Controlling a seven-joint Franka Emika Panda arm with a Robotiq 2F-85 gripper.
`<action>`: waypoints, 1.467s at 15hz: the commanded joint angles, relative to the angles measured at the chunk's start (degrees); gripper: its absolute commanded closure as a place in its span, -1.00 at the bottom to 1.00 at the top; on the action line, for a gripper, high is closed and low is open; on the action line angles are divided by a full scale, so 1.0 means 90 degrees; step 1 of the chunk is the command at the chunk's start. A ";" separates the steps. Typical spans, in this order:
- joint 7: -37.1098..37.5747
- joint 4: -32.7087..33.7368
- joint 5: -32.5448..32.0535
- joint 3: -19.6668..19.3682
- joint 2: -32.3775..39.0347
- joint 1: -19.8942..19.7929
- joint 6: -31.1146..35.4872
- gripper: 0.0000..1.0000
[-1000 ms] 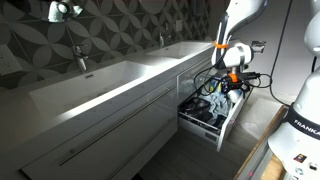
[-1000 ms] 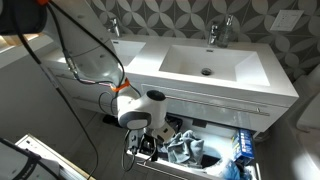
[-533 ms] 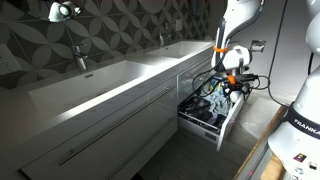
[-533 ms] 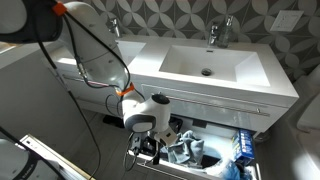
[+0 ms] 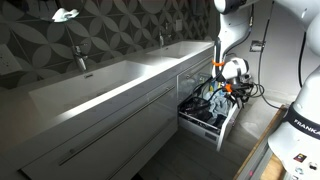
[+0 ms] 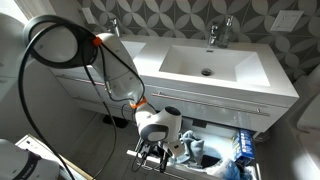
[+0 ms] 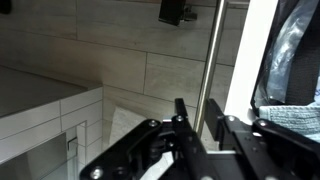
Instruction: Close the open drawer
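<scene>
The lower drawer [image 5: 203, 118] of the white vanity stands pulled out, full of cloths and packets, as also seen from above in an exterior view [image 6: 215, 152]. Its white front panel [image 7: 245, 60] carries a thin metal bar handle [image 7: 212, 50]. My gripper [image 7: 200, 105] sits at that panel, with one black finger on each side of the bar. The jaws are narrow, and a slim gap shows between the bar and one finger [image 7: 180, 108]. In both exterior views the gripper [image 5: 230, 92] [image 6: 155, 156] hangs at the drawer's outer front edge.
The vanity top [image 6: 255, 80] holds two basins with faucets [image 6: 216, 30]. The closed upper drawer front [image 6: 225, 108] lies just above the open one. A cable loop [image 6: 60, 50] trails off the arm. Tiled floor [image 7: 90, 50] lies beyond the drawer front.
The arm has dropped lower towards the drawer front, and the jaws have drawn in from wide apart to a narrow stance round the handle bar.
</scene>
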 commanded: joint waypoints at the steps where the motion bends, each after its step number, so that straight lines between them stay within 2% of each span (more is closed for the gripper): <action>1: 0.0550 0.0924 0.0200 -0.0222 0.0809 0.0160 -0.0533 0.98; 6: 0.1203 0.1762 0.0136 -0.0314 0.1486 0.0175 -0.1143 1.00; 11: 0.1589 0.2237 0.0024 -0.0374 0.1654 0.0165 -0.1758 1.00; 16: 0.1341 0.2182 0.0237 -0.0114 0.1461 -0.0094 -0.1201 1.00; 22: 0.0687 0.2059 0.0695 0.0534 0.1096 -0.0648 -0.0763 1.00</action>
